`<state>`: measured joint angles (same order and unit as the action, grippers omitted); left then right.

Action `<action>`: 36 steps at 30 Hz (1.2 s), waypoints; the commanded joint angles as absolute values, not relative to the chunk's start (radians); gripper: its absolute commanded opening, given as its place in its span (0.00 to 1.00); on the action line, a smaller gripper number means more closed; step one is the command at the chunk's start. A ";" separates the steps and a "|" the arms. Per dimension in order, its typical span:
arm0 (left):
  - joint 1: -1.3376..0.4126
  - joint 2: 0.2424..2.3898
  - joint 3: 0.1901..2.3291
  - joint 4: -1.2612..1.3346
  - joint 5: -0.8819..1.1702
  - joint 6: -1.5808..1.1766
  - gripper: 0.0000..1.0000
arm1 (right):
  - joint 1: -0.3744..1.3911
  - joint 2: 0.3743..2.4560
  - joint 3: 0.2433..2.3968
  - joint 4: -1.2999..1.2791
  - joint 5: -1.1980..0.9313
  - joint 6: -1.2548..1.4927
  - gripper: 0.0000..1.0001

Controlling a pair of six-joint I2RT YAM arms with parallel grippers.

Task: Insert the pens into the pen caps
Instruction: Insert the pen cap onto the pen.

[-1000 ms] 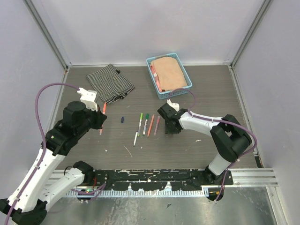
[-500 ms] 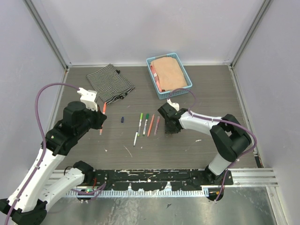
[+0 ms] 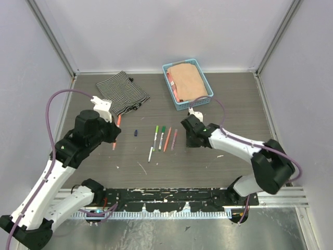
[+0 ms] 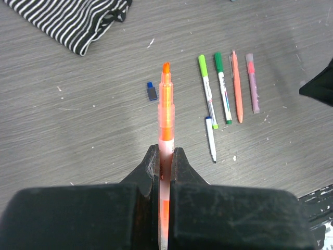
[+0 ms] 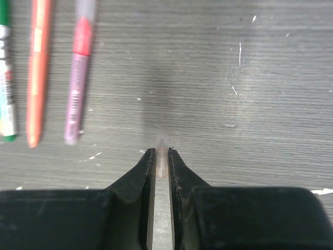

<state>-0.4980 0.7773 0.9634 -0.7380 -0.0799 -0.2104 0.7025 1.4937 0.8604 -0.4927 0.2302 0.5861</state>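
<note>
The white-and-black left arm (image 3: pixel 46 179), at the lower left of the top view, has smooth white link shells between bulky black joint housings, and a purple cable (image 3: pixel 48 112) runs along it. The matching right arm (image 3: pixel 234 144), at the lower right, carries its own purple cable (image 3: pixel 222 110). Both stand on a black, paint-chipped base rail (image 3: pixel 166 195). In the wrist views the left gripper (image 4: pixel 165 155) and right gripper (image 5: pixel 162 153) show matte black, wedge-shaped fingers (image 4: pixel 150 167).

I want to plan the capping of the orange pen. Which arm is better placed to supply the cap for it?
Right, I judge. The right gripper is shut on a small pale cap. The left gripper is shut on the orange pen, bare tip forward, so it is busy.
</note>
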 commanded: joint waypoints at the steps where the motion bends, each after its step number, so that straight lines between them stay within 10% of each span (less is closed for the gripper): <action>1: -0.494 0.819 1.006 -0.706 -0.004 -0.216 0.00 | 0.700 1.334 0.854 -0.433 0.245 0.538 0.11; 36: -0.950 1.040 0.923 -0.065 0.084 -0.379 0.00 | 0.700 0.744 0.605 0.436 0.034 0.767 0.00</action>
